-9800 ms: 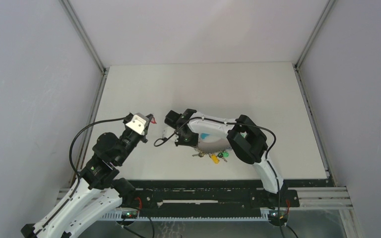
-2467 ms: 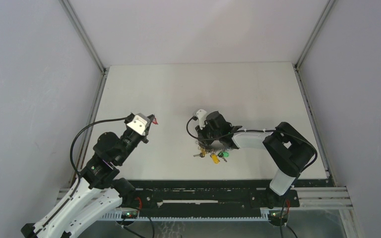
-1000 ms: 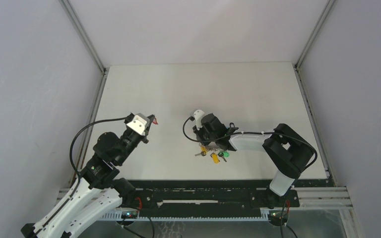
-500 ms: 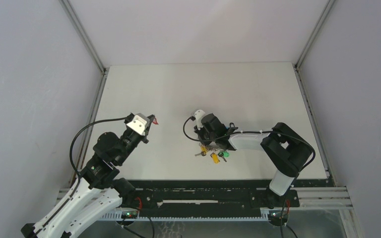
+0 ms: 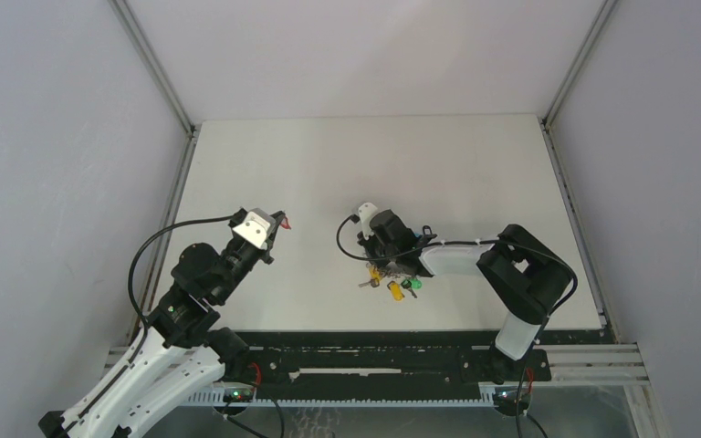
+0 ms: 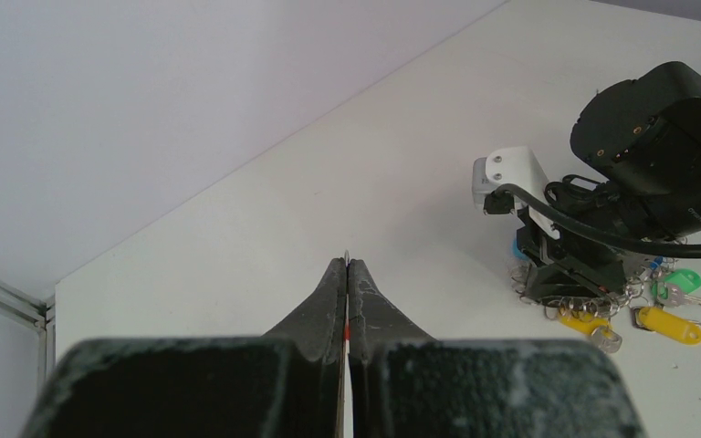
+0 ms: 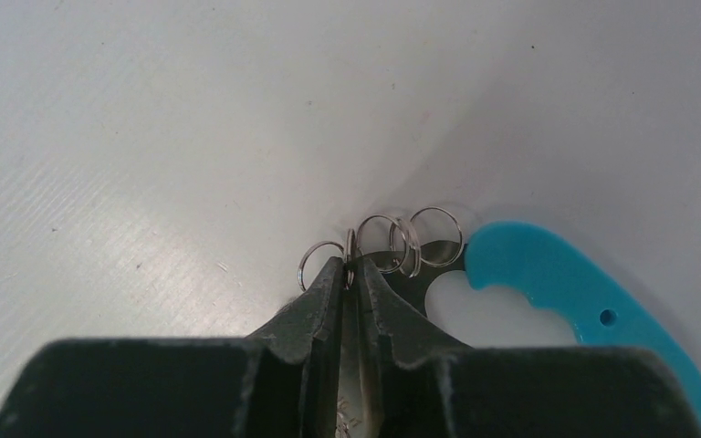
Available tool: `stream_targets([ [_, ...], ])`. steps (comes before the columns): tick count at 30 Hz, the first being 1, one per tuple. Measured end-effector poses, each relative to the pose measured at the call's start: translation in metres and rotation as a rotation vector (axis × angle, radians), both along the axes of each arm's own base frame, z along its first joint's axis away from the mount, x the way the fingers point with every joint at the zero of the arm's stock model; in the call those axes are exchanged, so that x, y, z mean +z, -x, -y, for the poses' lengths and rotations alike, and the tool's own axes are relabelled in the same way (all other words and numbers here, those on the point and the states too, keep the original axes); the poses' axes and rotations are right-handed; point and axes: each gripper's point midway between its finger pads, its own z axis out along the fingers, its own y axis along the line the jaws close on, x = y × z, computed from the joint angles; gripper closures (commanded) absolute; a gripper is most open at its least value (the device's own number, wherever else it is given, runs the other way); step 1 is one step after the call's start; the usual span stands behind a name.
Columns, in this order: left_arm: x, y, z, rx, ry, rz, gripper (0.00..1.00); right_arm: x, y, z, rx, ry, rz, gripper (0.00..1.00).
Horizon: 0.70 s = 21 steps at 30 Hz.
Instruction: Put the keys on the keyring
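My left gripper is shut on the key; its red tag sticks out at the tip. In the left wrist view the fingers are pressed together with a red sliver between them. The keyring lies right of centre, with yellow and green tagged keys at its near rim. My right gripper is closing on one of the keyring's small split rings; the light-blue band lies to the right. The two grippers are well apart.
The right arm's wrist hangs over the keyring and hides most of it from above. It shows in the left wrist view, with yellow tags and a green tag beneath. The white table is walled on three sides.
The right arm has drawn back from beside my left gripper and come down on the keyring. In the last second it barely shifts. The left arm has not moved.
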Motion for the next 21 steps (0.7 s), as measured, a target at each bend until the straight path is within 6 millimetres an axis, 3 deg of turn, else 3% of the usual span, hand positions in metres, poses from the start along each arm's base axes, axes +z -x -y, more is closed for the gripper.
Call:
stream_targets([
  [7, 0.0, 0.0, 0.0, 0.0, 0.0, 0.0, 1.0, -0.001, -0.002, 0.002, 0.001, 0.019, 0.017, 1.0],
  [13, 0.0, 0.0, 0.001, -0.004, -0.001, -0.001, 1.0, 0.002, 0.0, 0.002, 0.043, 0.027, 0.023, 1.0],
  [21, -0.008, 0.001, 0.013, -0.063, -0.02, -0.025, 1.0, 0.033, 0.02, 0.001, 0.236, -0.019, 0.013, 1.0],
])
